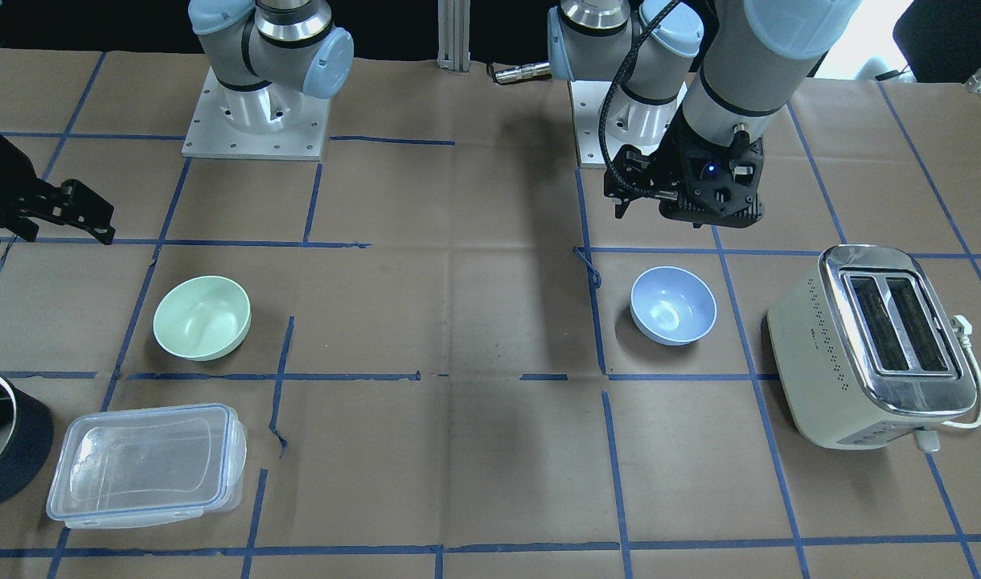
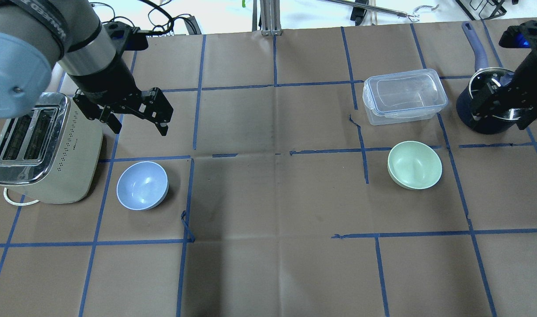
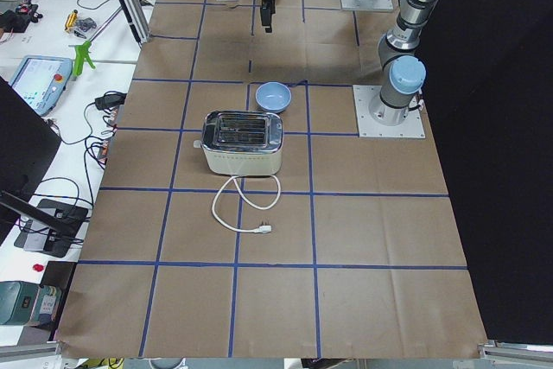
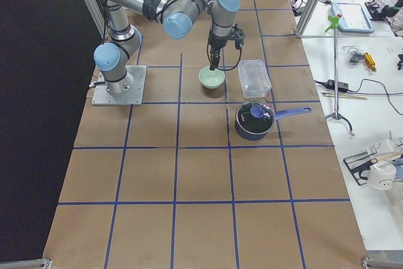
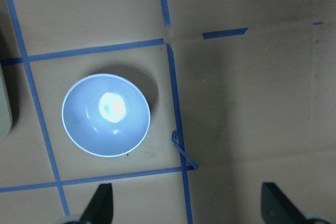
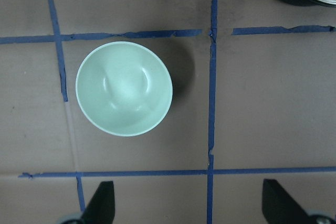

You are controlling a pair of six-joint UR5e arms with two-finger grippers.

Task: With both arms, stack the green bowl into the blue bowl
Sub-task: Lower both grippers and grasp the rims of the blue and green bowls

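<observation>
both bowls sat upright on the table, well apart: the blue bowl (image 2: 142,185) at the left, just beside the toaster (image 2: 53,149), the green bowl (image 2: 414,165) at the right, near the clear container (image 2: 405,99). each arm hung high above its own bowl, likely ready to take one each. the left gripper (image 2: 141,130) and the right gripper (image 6: 191,207) both had jaws spread wide, holding nothing. from overhead the right gripper's fingers were hard to make out against the dark pot (image 2: 482,125), and the front view cut them off at its edge.
</observation>
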